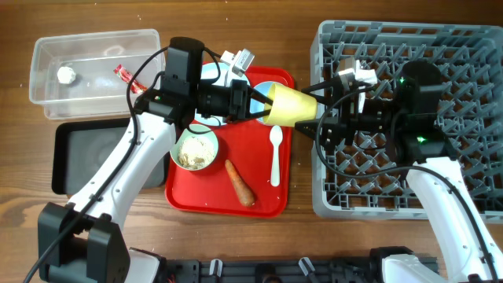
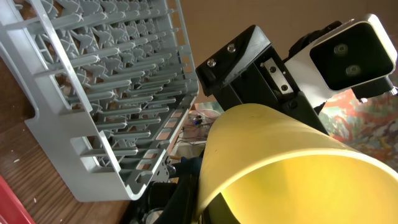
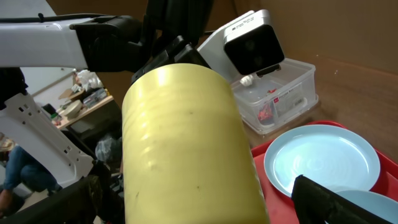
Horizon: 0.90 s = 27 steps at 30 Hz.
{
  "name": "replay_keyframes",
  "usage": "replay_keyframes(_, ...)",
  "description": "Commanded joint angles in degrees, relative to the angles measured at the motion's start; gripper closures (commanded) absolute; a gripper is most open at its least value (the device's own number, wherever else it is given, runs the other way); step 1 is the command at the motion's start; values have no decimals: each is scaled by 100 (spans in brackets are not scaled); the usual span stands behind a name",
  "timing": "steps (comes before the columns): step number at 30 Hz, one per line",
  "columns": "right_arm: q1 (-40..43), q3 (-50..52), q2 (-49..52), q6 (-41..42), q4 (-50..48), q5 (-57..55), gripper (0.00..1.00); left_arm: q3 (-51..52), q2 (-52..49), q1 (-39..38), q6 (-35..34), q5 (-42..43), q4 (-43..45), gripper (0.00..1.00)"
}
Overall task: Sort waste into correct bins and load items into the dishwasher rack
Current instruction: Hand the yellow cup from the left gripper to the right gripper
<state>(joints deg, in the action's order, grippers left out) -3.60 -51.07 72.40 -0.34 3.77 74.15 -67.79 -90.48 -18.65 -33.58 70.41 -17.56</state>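
Hanging level between grey lattice dishwasher rack (image 1: 471,47) and glossy red tray (image 1: 200,196): yellow cup (image 1: 292,105), smooth, tapered cylinder, off surface above tray's right edge. Long axis left-right; mouth faces left, base toward rack. Left gripper (image 1: 255,104): fingers closed on cup's mouth end, cup projecting straight out from it. Right gripper (image 1: 321,126): at base end, black fingers flanking cup wall; open, not clamped.

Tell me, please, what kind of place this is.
Probably a robotics lab staged as a dish-clearing station, not a real kitchen: two robot arms meet at a yellow cup over a wooden table, between a red tray of leftovers and a grey dishwasher rack; cluttered desks show behind.
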Motion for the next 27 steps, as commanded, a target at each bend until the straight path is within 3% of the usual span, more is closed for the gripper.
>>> replay_keyframes(1,-9,-98,63,-98,-22,203,3,-15,-28,-37,-214,107,101,96)
replay_keyframes(7,-9,-98,63,-98,-20,203,12,-15,-28,-63,-470,94,321,96)
replay_keyframes(27,-9,-101,63,-103,-35,203,13,-15,-28,-289,-763,39,323,96)
